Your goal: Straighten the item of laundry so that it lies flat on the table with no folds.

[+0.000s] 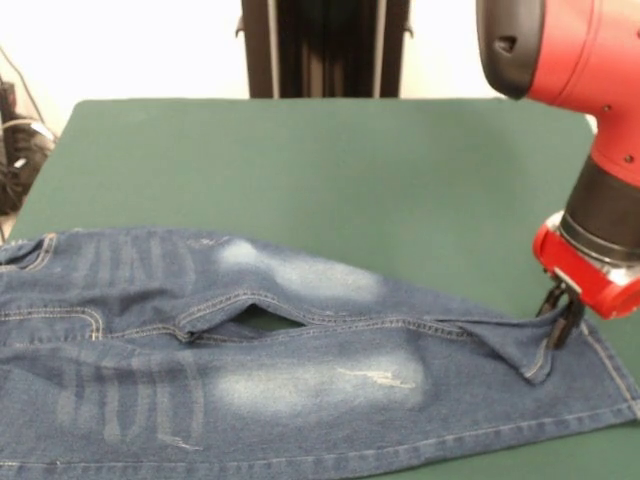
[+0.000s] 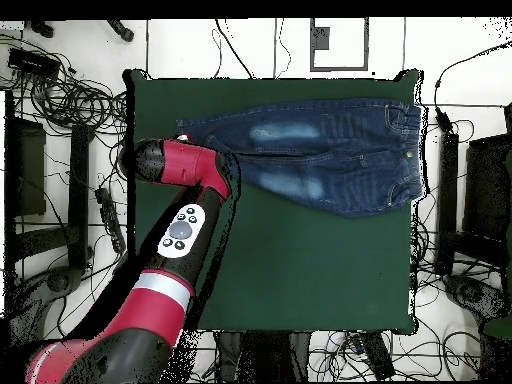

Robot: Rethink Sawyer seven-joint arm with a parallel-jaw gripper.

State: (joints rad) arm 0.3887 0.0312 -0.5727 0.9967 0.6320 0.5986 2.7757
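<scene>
The blue denim jeans point(image 1: 300, 380) lie across the near part of the dark green table point(image 1: 300, 160), waistband at the left, leg ends at the right. Faded whitish patches show on both thighs. The far leg's end is folded over and pulled up into a ridge at the right. My gripper point(image 1: 560, 322) stands at that ridge, its black fingers point(image 1: 570, 330) shut on the fabric of the leg end. In the overhead view the jeans point(image 2: 320, 155) lie along the table's point(image 2: 300, 270) top edge, and my arm's wrist point(image 2: 165, 160) hides the gripper at the left leg ends.
The black pedestal point(image 1: 325, 48) stands behind the table's far edge. Cables point(image 1: 18, 150) lie off the table's left side. In the overhead view, cables point(image 2: 70, 95) and dark stands point(image 2: 25, 170) ring the table. My arm point(image 2: 170, 250) crosses the table's left edge.
</scene>
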